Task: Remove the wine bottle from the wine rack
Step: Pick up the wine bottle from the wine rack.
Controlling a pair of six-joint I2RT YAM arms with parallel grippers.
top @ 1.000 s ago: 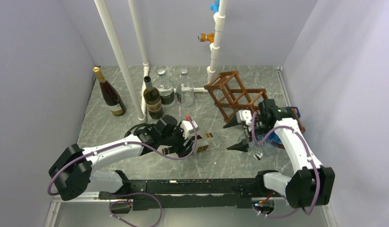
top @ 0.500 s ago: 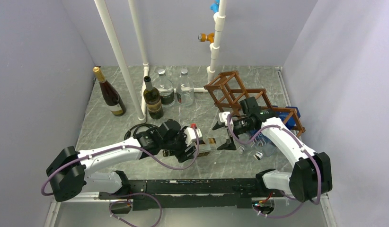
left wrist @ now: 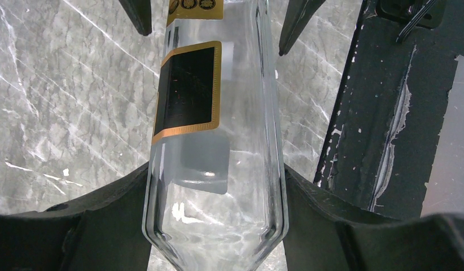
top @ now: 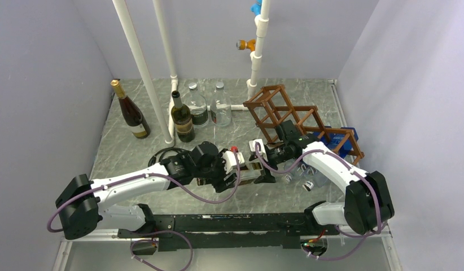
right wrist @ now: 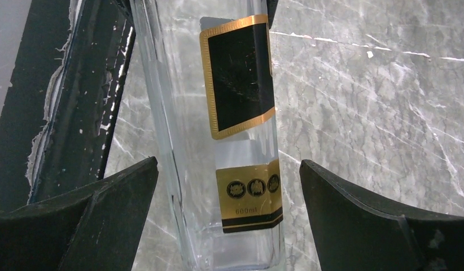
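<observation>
The left gripper (left wrist: 214,189) has its jaws clamped on the clear glass wine bottle with black-and-gold label (left wrist: 187,90), held level over the grey marble bench (top: 128,155), apparently for hand-over. The right gripper (right wrist: 227,186) straddles its base end, jaws apart, no contact. The reddish-brown wooden lattice wine rack (top: 275,116) stands behind, clear of the bottle. Neck hidden; bench contact undeterminable.

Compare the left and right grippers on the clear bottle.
The left gripper is shut on the bottle, clamped against the glass; the right gripper is open, with gaps on both sides. The left gripper holds the tapered shoulder end; the right gripper straddles the flat base end. Both line up on the same bottle, facing each other.
</observation>
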